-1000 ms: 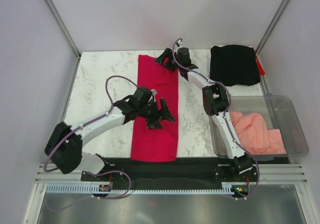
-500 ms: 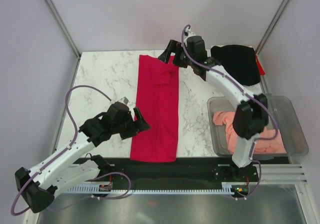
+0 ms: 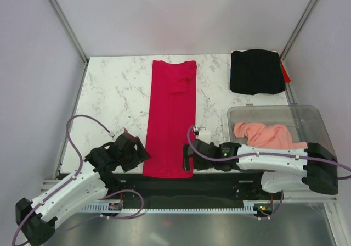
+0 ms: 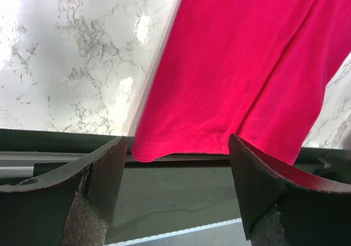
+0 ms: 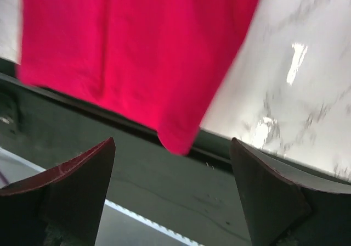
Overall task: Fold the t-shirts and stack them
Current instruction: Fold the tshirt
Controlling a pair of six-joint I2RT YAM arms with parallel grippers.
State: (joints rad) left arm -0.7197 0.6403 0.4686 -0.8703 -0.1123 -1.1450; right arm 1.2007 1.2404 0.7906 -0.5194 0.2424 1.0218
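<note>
Crimson t-shirt [image 3: 171, 119] on marble table [image 3: 109, 92]

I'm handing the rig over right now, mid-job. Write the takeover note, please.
Left gripper: open, empty, by the near left corner of the red shirt.
Right gripper: open, empty, by its near right corner.
Red shirt: flat on the table, folded into a long strip.
Black shirt: folded, far right of the table.
Pink shirt: crumpled in the clear bin.
Left: fold the red strip crosswise, fold the pink, stack all three.
</note>
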